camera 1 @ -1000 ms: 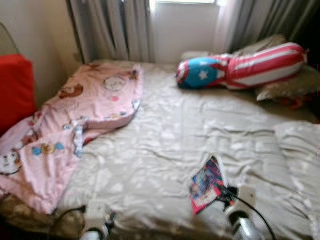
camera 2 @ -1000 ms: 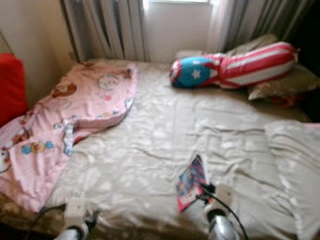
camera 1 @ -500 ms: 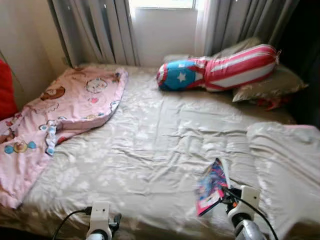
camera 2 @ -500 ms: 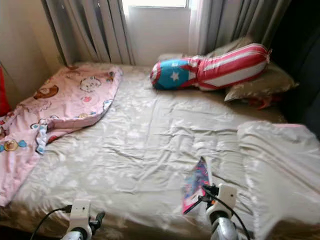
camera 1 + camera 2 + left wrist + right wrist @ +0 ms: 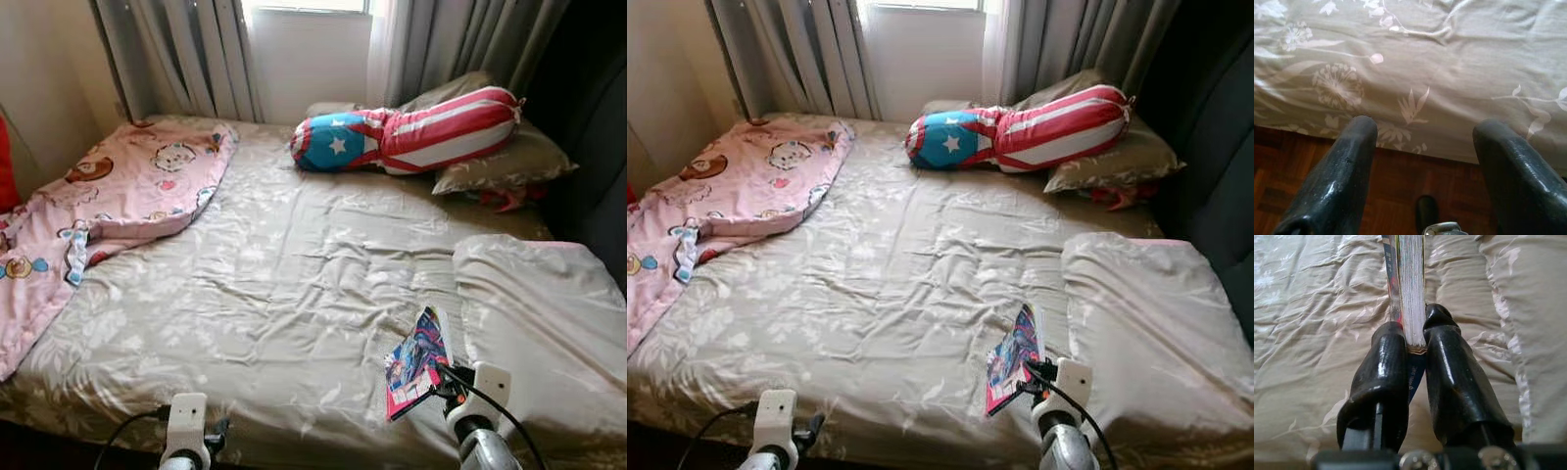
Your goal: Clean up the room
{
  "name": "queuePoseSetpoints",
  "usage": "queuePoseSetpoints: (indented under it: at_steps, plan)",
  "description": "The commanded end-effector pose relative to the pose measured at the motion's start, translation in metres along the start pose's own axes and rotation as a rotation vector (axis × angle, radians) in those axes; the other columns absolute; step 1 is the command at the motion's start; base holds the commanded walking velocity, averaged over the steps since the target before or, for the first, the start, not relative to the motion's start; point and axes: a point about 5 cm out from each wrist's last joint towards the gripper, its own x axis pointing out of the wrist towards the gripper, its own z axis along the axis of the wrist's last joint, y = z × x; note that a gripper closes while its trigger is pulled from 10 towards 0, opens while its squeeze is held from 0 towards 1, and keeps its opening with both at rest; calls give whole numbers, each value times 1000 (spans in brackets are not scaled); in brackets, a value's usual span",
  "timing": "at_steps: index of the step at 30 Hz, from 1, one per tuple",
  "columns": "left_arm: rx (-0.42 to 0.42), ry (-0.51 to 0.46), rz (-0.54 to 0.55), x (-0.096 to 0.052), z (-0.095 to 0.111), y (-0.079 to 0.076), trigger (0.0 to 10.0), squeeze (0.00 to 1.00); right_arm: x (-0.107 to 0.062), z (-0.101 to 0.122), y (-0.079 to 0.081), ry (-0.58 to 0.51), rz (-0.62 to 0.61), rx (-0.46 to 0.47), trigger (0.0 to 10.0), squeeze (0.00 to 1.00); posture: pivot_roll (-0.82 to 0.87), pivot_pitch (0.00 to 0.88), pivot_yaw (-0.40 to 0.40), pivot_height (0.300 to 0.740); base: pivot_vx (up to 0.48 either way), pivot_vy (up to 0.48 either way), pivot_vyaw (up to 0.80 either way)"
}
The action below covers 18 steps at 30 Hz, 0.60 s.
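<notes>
Beige floral sheets cover the bed (image 5: 294,284), whose right side shows more than a second ago because the camera has swung right. The right tool (image 5: 1413,340) stays clenched on a colourful book (image 5: 416,360) above the bed's near edge. The left tool (image 5: 1422,129) hangs released by that edge.

I see grey curtains (image 5: 186,49) at the far wall and wood floor (image 5: 1391,196) near the bed's edge.

The pink blanket (image 5: 108,211) runs off the head view's left edge. A red item (image 5: 502,199) lies mostly hidden under a pillow (image 5: 505,162). The book's (image 5: 416,359) cover is too small to read.
</notes>
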Motion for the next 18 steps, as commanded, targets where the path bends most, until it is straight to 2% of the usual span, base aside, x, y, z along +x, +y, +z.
queuePoseSetpoints:
  at_steps: [1,7,18]
  plan:
    - [-3,-2,6,-1,0,2,10000,0,3,8,2,-36,9,1,10000,0,8,0,-43,726,0,0,0]
    - [2,-11,6,0,1,2,10000,0,3,6,3,-28,15,3,10000,0,9,0,-43,726,222,0,0]
    - [4,-27,1,0,3,-1,10000,0,3,4,9,-15,57,5,10000,0,7,0,-43,726,322,0,0]
